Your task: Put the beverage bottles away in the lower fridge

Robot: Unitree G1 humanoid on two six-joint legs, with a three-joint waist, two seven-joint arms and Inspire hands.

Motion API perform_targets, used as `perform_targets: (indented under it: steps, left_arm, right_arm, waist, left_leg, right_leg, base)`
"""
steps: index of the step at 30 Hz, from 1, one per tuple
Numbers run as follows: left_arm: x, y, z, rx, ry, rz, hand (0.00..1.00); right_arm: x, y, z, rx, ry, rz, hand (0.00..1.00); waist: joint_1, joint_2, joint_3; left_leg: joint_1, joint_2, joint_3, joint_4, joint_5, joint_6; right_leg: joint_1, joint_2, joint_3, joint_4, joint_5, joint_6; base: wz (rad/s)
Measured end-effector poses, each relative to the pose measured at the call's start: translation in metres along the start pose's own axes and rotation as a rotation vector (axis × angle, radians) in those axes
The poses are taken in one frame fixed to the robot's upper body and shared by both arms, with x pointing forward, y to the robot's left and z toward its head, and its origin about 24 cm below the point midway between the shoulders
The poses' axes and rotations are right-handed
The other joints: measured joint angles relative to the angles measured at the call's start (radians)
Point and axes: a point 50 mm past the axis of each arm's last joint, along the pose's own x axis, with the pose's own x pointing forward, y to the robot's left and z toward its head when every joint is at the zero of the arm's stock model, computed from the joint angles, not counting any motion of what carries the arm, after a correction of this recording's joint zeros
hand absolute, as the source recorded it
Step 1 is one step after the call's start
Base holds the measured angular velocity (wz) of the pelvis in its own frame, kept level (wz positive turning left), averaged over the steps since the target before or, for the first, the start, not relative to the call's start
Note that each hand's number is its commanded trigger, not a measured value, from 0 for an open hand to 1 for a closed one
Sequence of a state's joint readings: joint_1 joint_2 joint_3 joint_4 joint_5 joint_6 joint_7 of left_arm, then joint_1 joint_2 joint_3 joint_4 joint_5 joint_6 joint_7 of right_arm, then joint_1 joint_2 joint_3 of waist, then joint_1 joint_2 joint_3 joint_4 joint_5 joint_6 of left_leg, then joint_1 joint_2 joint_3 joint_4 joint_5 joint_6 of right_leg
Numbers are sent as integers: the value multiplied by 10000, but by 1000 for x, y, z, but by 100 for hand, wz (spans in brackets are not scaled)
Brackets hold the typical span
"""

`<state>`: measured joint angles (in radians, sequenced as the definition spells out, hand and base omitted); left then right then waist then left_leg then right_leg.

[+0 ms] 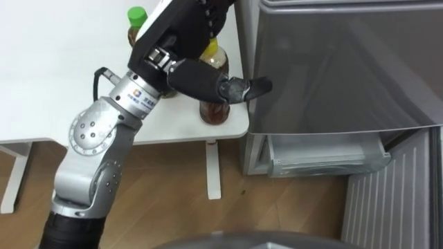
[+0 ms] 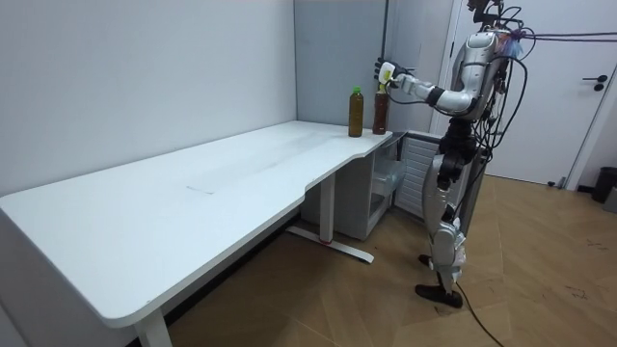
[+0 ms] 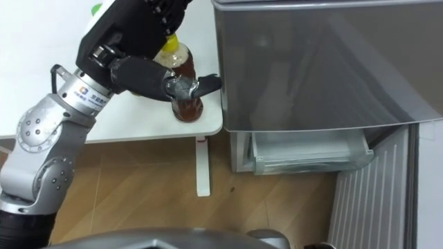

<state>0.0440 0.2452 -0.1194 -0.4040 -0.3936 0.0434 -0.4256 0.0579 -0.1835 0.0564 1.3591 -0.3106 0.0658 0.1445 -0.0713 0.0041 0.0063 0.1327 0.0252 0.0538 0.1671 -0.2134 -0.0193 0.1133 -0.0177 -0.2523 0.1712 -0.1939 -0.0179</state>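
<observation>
Two bottles of brown drink stand at the corner of the white table (image 1: 48, 76) beside the fridge. One has a yellow cap (image 1: 214, 107), the other a green cap (image 1: 137, 15). My left hand (image 1: 185, 31) reaches over the table and hovers around the top of the yellow-capped bottle. Its thumb (image 1: 239, 88) stretches across the bottle's front and its fingers are spread behind the cap, open and not closed on it. In the room view the left hand (image 2: 386, 71) is just above that bottle (image 2: 380, 114).
The grey fridge (image 1: 332, 62) stands right of the table. Its lower compartment is open, showing a clear drawer (image 1: 325, 158), with the ribbed door (image 1: 394, 200) swung out to the right. Below the table's corner stands a white table leg (image 1: 213, 169) on wooden floor.
</observation>
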Motion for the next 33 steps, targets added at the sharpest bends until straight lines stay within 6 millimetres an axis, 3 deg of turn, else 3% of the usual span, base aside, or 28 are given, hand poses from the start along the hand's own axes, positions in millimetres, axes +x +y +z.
perform_targets:
  steps: [33]
  left_arm:
    - [-5,8,0,229,65,634,0]
  right_arm:
    - [0,-2,-4,-131,21,-330,0]
  waist:
    - [9,150,-26]
  left_leg:
    - [-20,42,301,-2,0,0]
  right_leg:
    - [-21,17,52,-15,8,-17]
  base:
    - [0]
